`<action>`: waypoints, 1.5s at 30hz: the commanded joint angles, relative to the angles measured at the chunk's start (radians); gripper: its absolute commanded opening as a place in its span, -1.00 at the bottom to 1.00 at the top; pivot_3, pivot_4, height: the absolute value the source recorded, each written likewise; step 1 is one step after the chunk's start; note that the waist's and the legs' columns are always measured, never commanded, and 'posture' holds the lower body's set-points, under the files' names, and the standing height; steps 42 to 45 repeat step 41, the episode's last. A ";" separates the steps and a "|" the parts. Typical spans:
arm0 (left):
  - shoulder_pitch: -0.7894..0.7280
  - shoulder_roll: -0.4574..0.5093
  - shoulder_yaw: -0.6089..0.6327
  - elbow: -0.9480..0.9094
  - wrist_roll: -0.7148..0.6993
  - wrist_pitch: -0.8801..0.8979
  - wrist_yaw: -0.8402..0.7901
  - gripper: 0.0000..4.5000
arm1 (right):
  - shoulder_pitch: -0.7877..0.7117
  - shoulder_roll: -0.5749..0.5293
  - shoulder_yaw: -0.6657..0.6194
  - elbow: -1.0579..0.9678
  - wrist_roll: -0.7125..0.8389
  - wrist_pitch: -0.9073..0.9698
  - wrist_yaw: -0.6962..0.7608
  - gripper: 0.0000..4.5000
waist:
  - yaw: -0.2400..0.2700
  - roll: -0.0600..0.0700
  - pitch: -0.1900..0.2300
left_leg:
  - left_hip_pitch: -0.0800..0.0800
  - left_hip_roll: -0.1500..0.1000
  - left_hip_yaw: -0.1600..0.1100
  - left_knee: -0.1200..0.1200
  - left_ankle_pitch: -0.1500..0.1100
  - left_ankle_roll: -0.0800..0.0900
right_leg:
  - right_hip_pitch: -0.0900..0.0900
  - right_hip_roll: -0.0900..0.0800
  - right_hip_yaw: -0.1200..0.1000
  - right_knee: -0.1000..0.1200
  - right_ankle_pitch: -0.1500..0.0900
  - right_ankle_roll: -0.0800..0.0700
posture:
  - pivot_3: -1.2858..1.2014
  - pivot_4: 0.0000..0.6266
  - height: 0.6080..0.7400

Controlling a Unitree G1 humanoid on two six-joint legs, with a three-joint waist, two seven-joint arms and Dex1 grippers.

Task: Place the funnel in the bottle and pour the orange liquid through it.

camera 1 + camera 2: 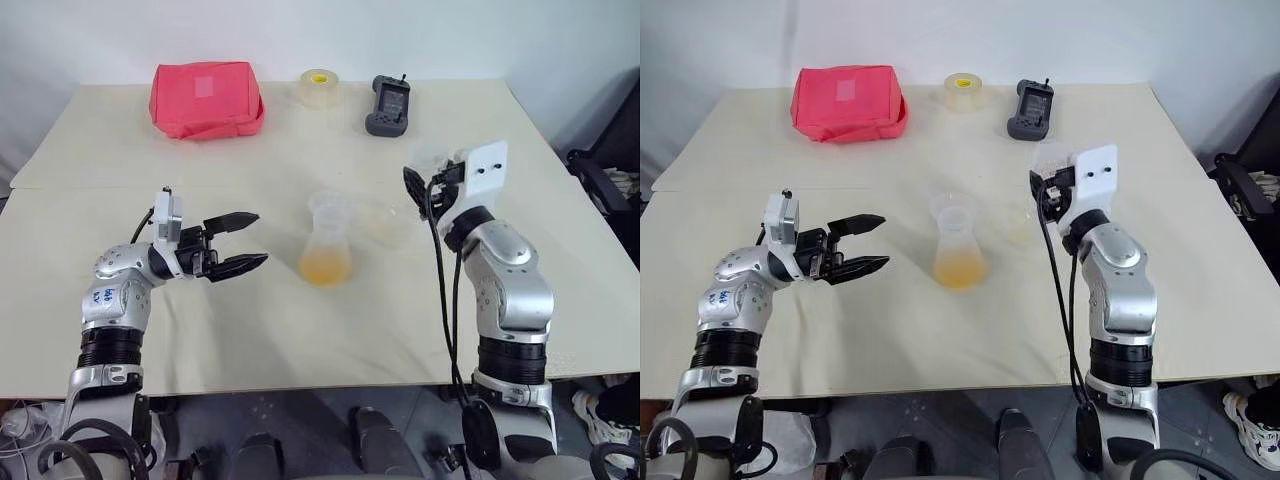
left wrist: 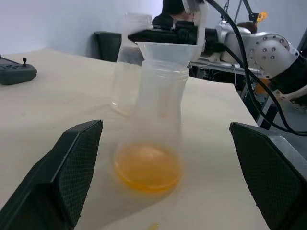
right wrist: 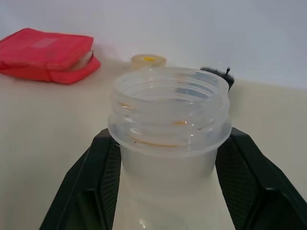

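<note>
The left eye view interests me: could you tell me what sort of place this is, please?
Probably a robotics lab or test room: a plain beige table against a bare white wall, with test props such as a flask-shaped bottle, plus a handheld remote controller.

Bright even light, soft shadows, perhaps slight blur

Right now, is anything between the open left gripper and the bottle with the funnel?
No. In the left eye view only bare table lies between the left gripper and the bottle; the funnel sits in its neck.
</note>
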 commanded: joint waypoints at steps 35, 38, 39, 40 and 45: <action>0.274 0.188 0.094 -0.261 -0.038 0.107 0.094 1.00 | 0.403 -0.598 -0.117 -0.298 0.550 0.002 0.635 0.98 | 0.034 0.000 0.000 | 0.001 0.000 0.001 -0.001 -0.005 0.009 | 0.003 0.000 0.001 -0.005 0.000 0.000 | 0.03 -0.52 1.00; 0.332 0.193 0.120 -0.297 -0.038 0.112 0.126 1.00 | 0.495 -0.602 -0.131 -0.244 0.529 -0.045 0.674 0.98 | 0.041 0.000 0.000 | 0.002 0.000 0.001 -0.001 -0.005 0.009 | 0.004 0.000 0.001 -0.008 0.000 0.000 | 0.03 -0.52 1.00; 0.346 0.188 0.123 -0.306 -0.031 0.091 0.128 1.00 | 0.508 -0.602 -0.130 -0.235 0.526 -0.055 0.679 0.98 | 0.043 -0.001 0.000 | 0.002 0.000 0.002 -0.001 -0.005 0.009 | 0.004 0.000 0.001 -0.008 0.000 0.000 | 0.03 -0.52 1.00; 0.362 0.184 0.130 -0.324 -0.046 0.100 0.128 1.00 | 0.518 -0.599 -0.125 -0.229 0.525 -0.065 0.683 0.98 | 0.046 -0.001 0.000 | 0.003 0.000 0.002 -0.001 -0.005 0.009 | 0.004 0.000 0.002 -0.008 0.000 0.000 | 0.03 -0.52 1.00; 0.376 0.181 0.137 -0.341 -0.061 0.109 0.128 1.00 | 0.526 -0.596 -0.116 -0.228 0.521 -0.077 0.687 0.98 | 0.046 -0.001 0.000 | 0.002 0.000 0.003 -0.001 -0.005 0.009 | 0.003 0.000 0.002 -0.008 0.000 0.000 | 0.03 -0.52 1.00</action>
